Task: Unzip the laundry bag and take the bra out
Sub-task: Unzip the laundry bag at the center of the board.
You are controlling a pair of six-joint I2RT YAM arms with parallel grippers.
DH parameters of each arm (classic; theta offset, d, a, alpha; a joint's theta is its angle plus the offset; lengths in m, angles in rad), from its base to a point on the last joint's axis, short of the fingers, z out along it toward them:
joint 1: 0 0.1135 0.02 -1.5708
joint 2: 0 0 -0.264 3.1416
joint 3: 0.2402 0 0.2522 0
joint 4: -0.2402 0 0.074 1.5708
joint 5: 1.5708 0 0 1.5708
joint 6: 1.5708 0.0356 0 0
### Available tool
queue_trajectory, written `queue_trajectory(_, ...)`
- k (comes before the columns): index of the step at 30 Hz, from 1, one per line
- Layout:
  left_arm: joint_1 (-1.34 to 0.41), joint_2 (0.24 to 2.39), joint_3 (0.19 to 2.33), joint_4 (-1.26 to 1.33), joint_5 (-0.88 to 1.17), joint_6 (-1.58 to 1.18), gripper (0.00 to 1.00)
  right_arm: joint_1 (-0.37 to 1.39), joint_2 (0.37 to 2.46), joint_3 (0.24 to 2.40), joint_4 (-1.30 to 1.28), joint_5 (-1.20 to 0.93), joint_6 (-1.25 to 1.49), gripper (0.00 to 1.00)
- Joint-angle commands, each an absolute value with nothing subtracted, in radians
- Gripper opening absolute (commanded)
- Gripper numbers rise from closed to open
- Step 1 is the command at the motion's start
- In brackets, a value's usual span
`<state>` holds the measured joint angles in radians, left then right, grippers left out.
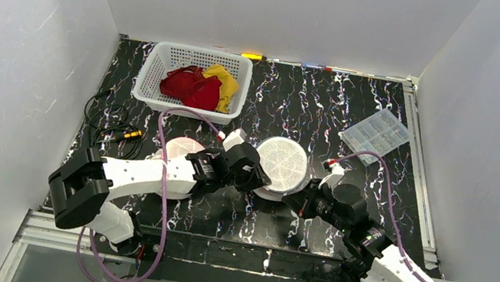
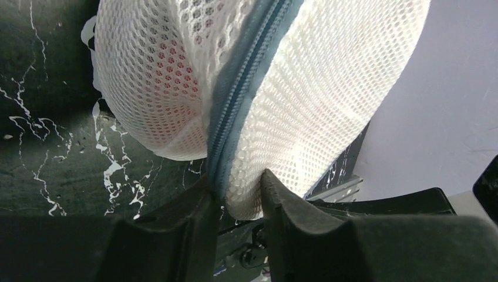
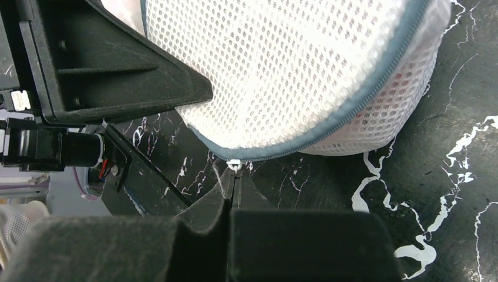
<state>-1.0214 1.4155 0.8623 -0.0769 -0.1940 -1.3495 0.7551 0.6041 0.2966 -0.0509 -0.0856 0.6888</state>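
As left hand (image 2: 235, 179) pinches it, laundry bag (image 2: 329, 88) — touching right hand (image 3: 233, 179).

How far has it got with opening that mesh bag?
Nothing is finished: the zipper looks closed wherever it shows. In hand: the left gripper pinches the edge of the laundry bag, the right gripper is shut on the zipper pull. Left: unzipping, then taking out the bra, reddish behind the mesh.
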Motion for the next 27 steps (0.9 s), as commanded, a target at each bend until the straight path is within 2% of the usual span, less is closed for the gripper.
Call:
queue_trajectory(1,-1.025,1.393,0.911,-0.141,-0.288,-1.294,0.24,0.762,0.606,0.344,-0.048,-0.081,0.647,0.01)
queue_trajectory(4,-1.022,1.397,0.927,-0.145,-0.287,-1.247,0.12,0.762,0.618,0.366,-0.079,-0.056,0.627,0.01)
queue_trajectory(8,-1.018,1.4,0.932,-0.133,-0.262,-1.173,0.01,0.763,0.628,0.392,-0.129,-0.006,0.606,0.01)
queue_trajectory(13,-1.004,1.396,0.943,-0.151,-0.228,-1.112,0.0,0.762,0.631,0.403,-0.178,0.1,0.619,0.01)
queue_trajectory(19,-0.968,1.399,0.936,-0.159,-0.16,-1.094,0.0,0.762,0.647,0.412,-0.199,0.131,0.615,0.01)
queue_trajectory(23,-0.932,1.387,0.895,-0.046,-0.079,-1.042,0.0,0.763,0.627,0.412,-0.199,0.126,0.61,0.01)
queue_trajectory(25,-0.924,1.382,0.87,0.072,-0.025,-0.959,0.0,0.762,0.605,0.414,-0.196,0.115,0.603,0.01)
queue_trajectory(27,-0.922,1.384,0.892,0.083,-0.004,-0.88,0.0,0.762,0.579,0.418,-0.194,0.101,0.592,0.01)
